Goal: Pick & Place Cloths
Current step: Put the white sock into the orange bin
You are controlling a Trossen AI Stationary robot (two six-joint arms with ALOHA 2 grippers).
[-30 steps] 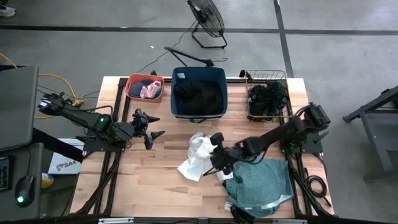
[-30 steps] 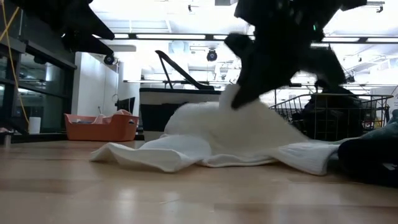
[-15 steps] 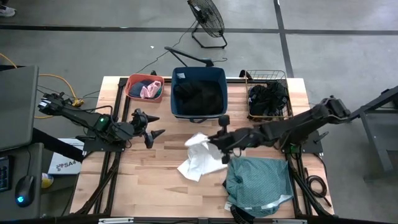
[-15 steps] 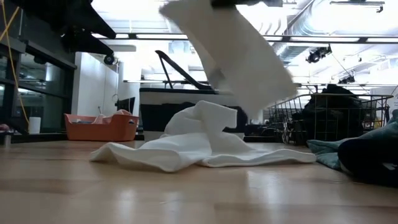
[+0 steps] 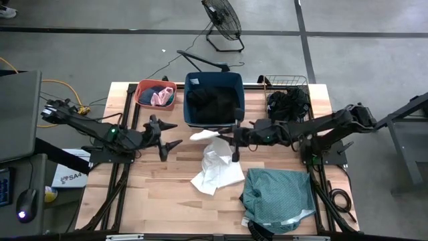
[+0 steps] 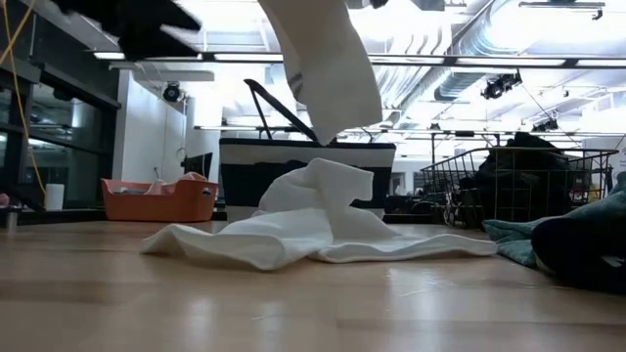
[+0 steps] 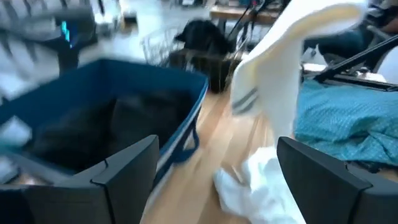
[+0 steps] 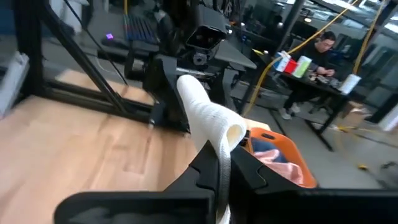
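Observation:
My right gripper [image 5: 232, 137] hovers just in front of the navy tub [image 5: 214, 100], shut on a narrow white cloth [image 5: 204, 136] with grey stripes, which hangs high in the low view [image 6: 323, 68]. A second white cloth [image 5: 217, 171] lies crumpled on the table's middle. The large teal cloth [image 5: 277, 194] lies near the right front corner. Black cloths fill the tub and the wire basket [image 5: 289, 107]. My left gripper [image 5: 167, 137] is open, left of the tub, touching nothing; its wrist view shows the hanging cloth [image 7: 280, 81]. My right gripper pinches the narrow white cloth between its two fingers at a folded-over part near one end [image 8: 217, 140]. The cloth is lifted clear of the table. One end sticks out beyond the fingers [image 8: 193, 93], and the rest hangs slack below [image 6: 333, 108].
The orange basin [image 5: 156, 95] with pink and dark cloths stands at the far left corner. The tub, the basin and the basket line the far edge. Bare wood lies at the left front [image 5: 160, 194]. A person [image 8: 317, 50] sits at a desk beyond the table.
My right gripper has risen from the white pile and moved toward the far edge, up to the navy tub, carrying the narrow white cloth lifted clear. The other white cloth has stayed on the table. My left gripper has shifted slightly toward the right.

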